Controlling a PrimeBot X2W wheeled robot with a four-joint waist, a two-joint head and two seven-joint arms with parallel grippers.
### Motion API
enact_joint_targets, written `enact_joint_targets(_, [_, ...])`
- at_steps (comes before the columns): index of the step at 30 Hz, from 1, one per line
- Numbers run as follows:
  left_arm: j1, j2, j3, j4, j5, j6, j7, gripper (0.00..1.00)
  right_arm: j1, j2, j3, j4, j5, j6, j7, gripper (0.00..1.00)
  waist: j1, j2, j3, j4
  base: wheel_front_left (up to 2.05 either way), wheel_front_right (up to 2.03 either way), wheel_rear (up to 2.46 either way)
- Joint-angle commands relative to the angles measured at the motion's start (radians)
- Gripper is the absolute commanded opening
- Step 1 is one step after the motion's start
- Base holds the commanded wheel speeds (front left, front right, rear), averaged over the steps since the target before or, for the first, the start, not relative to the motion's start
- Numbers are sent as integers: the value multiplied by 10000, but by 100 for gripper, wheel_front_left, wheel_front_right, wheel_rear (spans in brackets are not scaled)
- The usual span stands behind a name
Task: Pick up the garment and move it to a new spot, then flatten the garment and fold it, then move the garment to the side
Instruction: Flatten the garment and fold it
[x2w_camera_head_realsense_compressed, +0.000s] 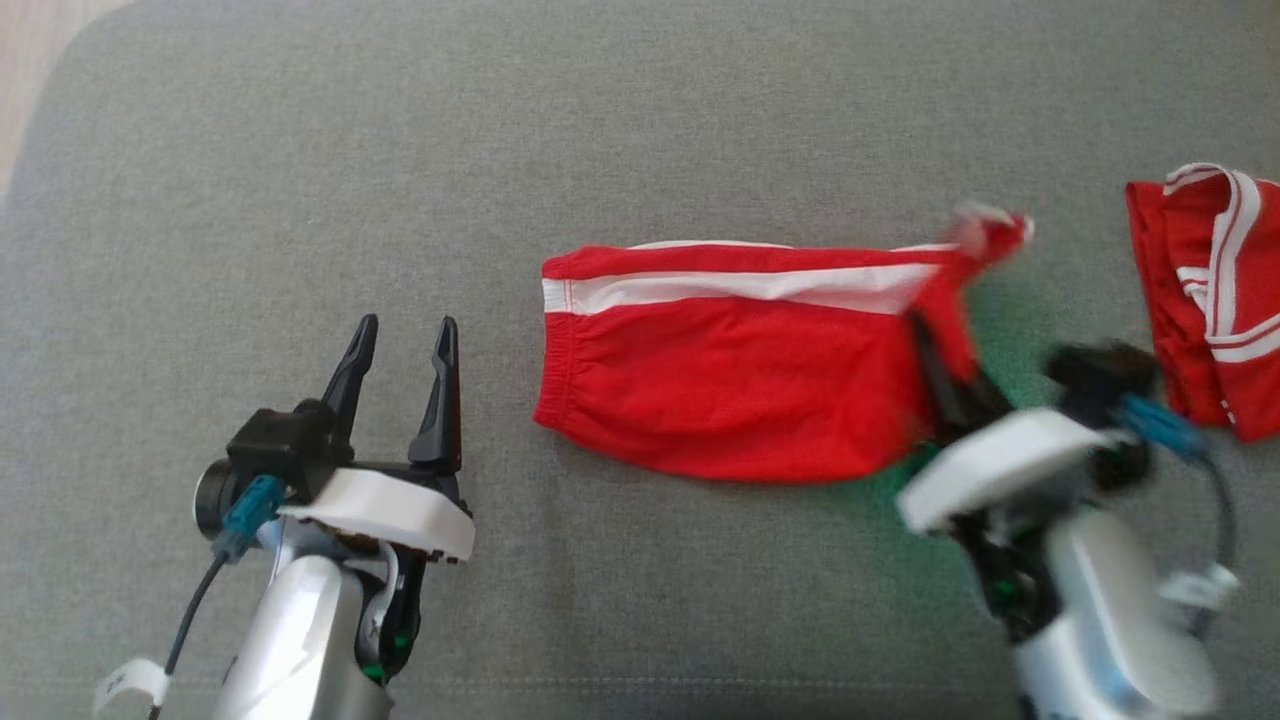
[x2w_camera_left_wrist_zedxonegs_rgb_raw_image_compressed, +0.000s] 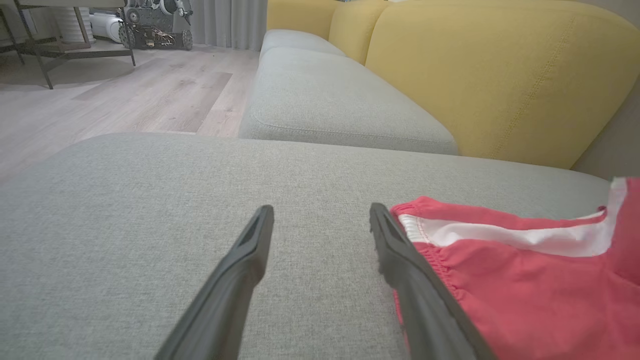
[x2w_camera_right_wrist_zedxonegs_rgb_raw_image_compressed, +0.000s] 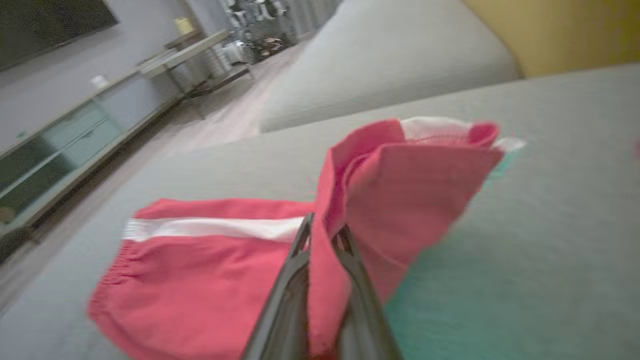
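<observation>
The garment (x2w_camera_head_realsense_compressed: 740, 370) is a pair of red shorts with a white side stripe, lying on the grey cushion (x2w_camera_head_realsense_compressed: 600, 130) at centre. My right gripper (x2w_camera_head_realsense_compressed: 935, 345) is shut on its right end, lifting that edge into a raised fold (x2w_camera_right_wrist_zedxonegs_rgb_raw_image_compressed: 400, 180). In the right wrist view the red cloth is pinched between the two dark fingers (x2w_camera_right_wrist_zedxonegs_rgb_raw_image_compressed: 300, 250). My left gripper (x2w_camera_head_realsense_compressed: 405, 335) stands open to the left of the shorts with nothing in it. The left wrist view has its right finger (x2w_camera_left_wrist_zedxonegs_rgb_raw_image_compressed: 395, 245) just beside the elastic waistband (x2w_camera_left_wrist_zedxonegs_rgb_raw_image_compressed: 430, 255).
A second red garment with white trim (x2w_camera_head_realsense_compressed: 1210, 300) lies at the right edge of the cushion. A yellow sofa backrest (x2w_camera_left_wrist_zedxonegs_rgb_raw_image_compressed: 500, 75) rises beyond the cushion, with another grey seat (x2w_camera_left_wrist_zedxonegs_rgb_raw_image_compressed: 325, 95) further on. Wooden floor (x2w_camera_left_wrist_zedxonegs_rgb_raw_image_compressed: 125, 95) lies past the cushion's far left edge.
</observation>
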Motion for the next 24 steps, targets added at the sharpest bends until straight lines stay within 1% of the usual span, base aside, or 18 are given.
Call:
enact_joint_targets(1, [-136, 130, 297, -231, 93, 63, -51, 100, -662, -4, 959, -658, 47, -9, 209, 0, 0, 0, -40, 63, 0, 0, 0])
enact_joint_targets(5, [-252, 117, 224, -207, 71, 49, -51, 100, -1280, -3, 2658, -763, 463, -9, 498, 0, 0, 0, -5, 286, 0, 0, 0])
enact_joint_targets(7, [-305, 107, 191, -201, 49, 51, -51, 100, -1566, -3, 3380, -533, 772, -9, 504, 0, 0, 0, 38, 414, 0, 0, 0])
enact_joint_targets(10, [-324, 89, 153, -159, 4, 74, -51, 100, -1846, -3, 4303, 192, 1236, -9, 583, 0, 0, 0, 78, 609, 0, 0, 0])
enact_joint_targets(14, [-311, 67, 115, -117, -65, 110, -51, 100, -2075, -3, 4969, 1158, 1802, -9, 388, 0, 0, 0, 138, 811, 0, 0, 0])
enact_joint_targets(17, [-287, 61, 123, -123, -86, 129, -51, 100, -2213, -3, 5240, 1471, 1920, -9, 283, 0, 0, 0, 167, 831, 0, 0, 0])
enact_joint_targets(18, [-274, 59, 135, -129, -94, 139, -51, 100, -2292, -3, 5373, 1546, 1953, -9, 188, 33, 0, 0, 184, 818, 0, 0, 0])
enact_joint_targets(19, [-264, 57, 150, -137, -98, 147, -51, 100, -2372, -3, 5527, 1595, 1962, -9, 93, 100, 0, 0, 199, 800, 0, 0, 0])
enact_joint_targets(24, [-268, 51, 196, -100, -95, 150, -51, 100, -2669, -3, 6110, 1539, 2222, -9, -403, 100, 0, 0, 203, 686, 0, 0, 0])
